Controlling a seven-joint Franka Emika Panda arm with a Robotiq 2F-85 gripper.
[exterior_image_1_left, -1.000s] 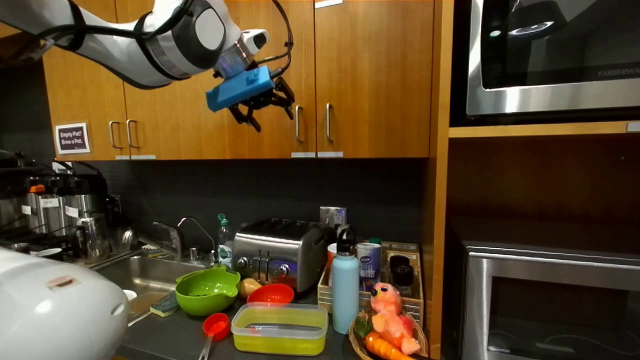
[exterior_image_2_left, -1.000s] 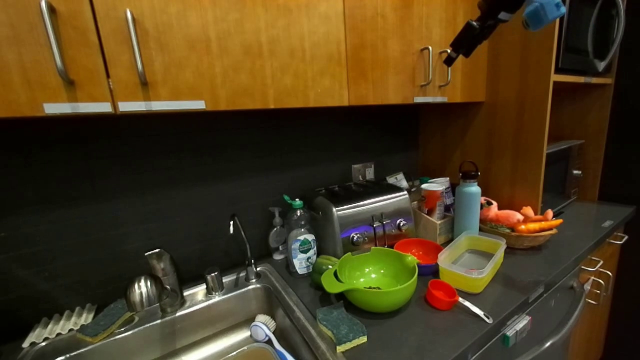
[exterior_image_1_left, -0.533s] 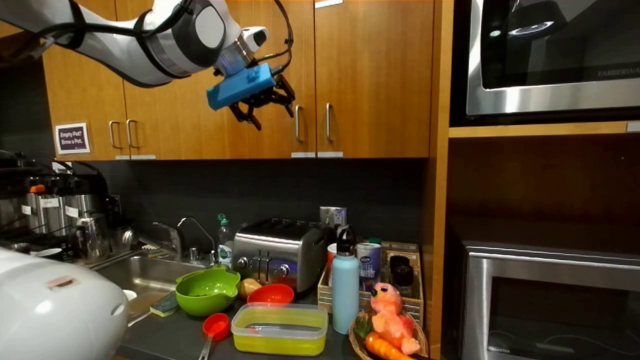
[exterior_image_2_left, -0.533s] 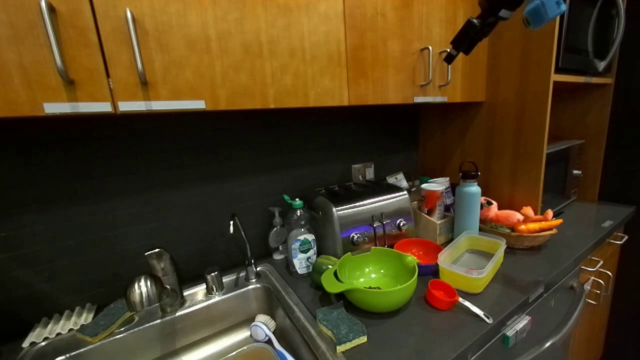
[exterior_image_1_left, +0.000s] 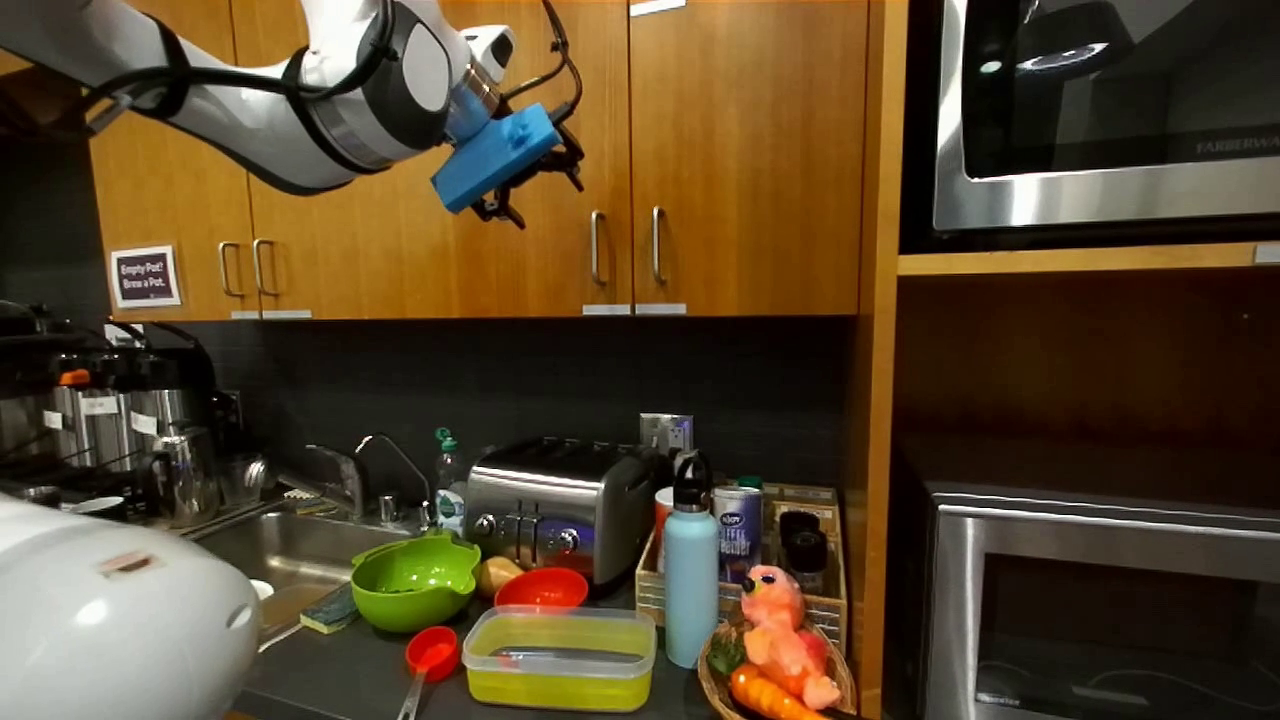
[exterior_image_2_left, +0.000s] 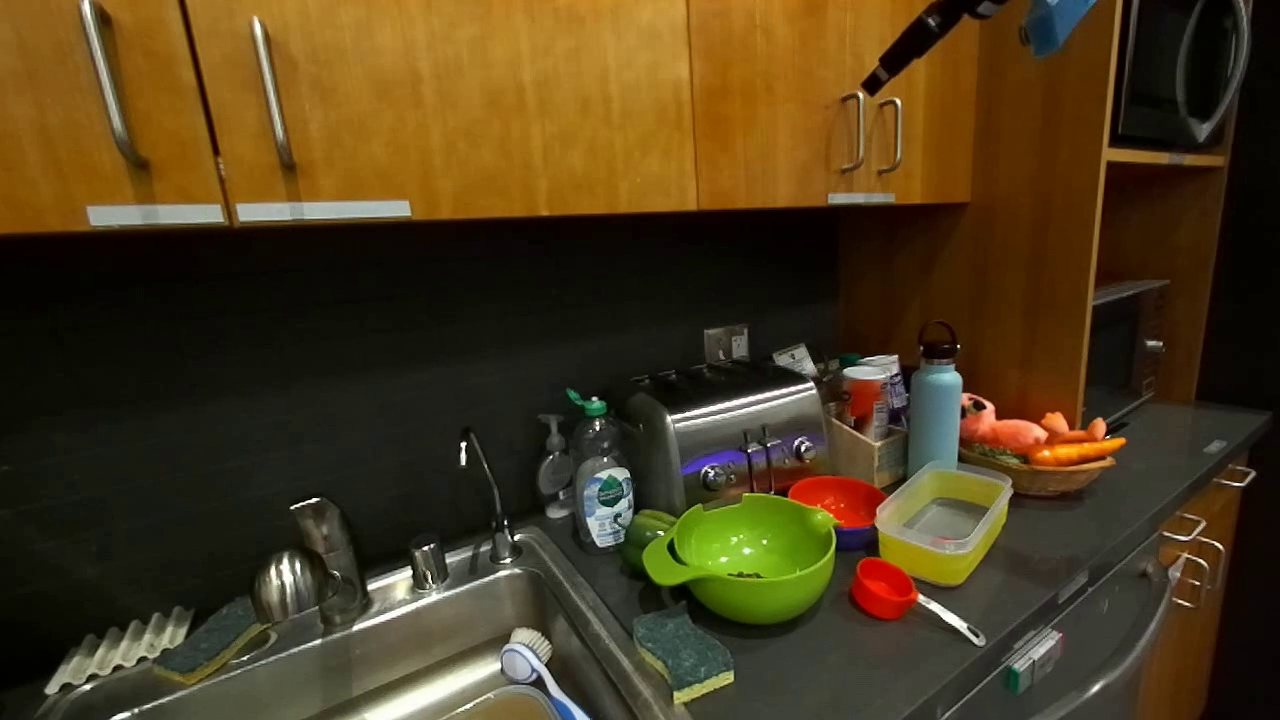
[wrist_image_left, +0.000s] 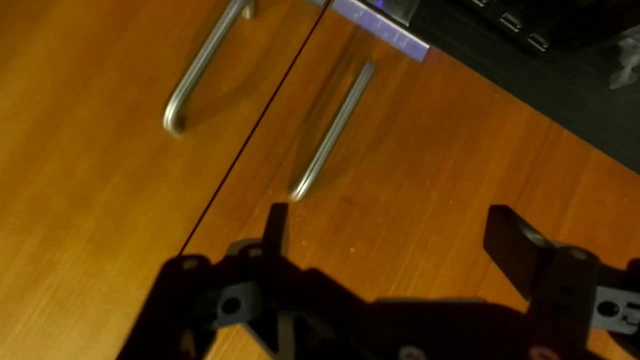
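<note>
Working remotely, I count four upper-cabinet handles (exterior_image_2_left: 271, 92), two sponges (exterior_image_2_left: 683, 650), one toaster (exterior_image_2_left: 745, 425), one water bottle (exterior_image_2_left: 934, 415), one wicker basket (exterior_image_2_left: 1055, 481), one green bowl (exterior_image_2_left: 765, 597) and one red measuring cup (exterior_image_2_left: 882, 592).

Gripper (wrist_image_left: 390, 215) black. Cupboard (wrist_image_left: 425, 190) orange-brown, fine streaky grain; handles (wrist_image_left: 333, 131) silver-grey. Worktop (exterior_image_2_left: 800, 660) dark grey. Tub (exterior_image_1_left: 560, 690) yellow; scoop (exterior_image_1_left: 433, 653), at its 9 o'clock in an exterior view, red, pale-handled. Flask (exterior_image_1_left: 692, 590) pale blue. Toy (exterior_image_1_left: 778, 640) pink.

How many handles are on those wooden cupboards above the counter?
4 visible. In an exterior view, the leftmost handle and second handle form a left pair; the third handle, nearest the open gripper, and rightmost handle form a right pair. More may be out of frame.
</note>
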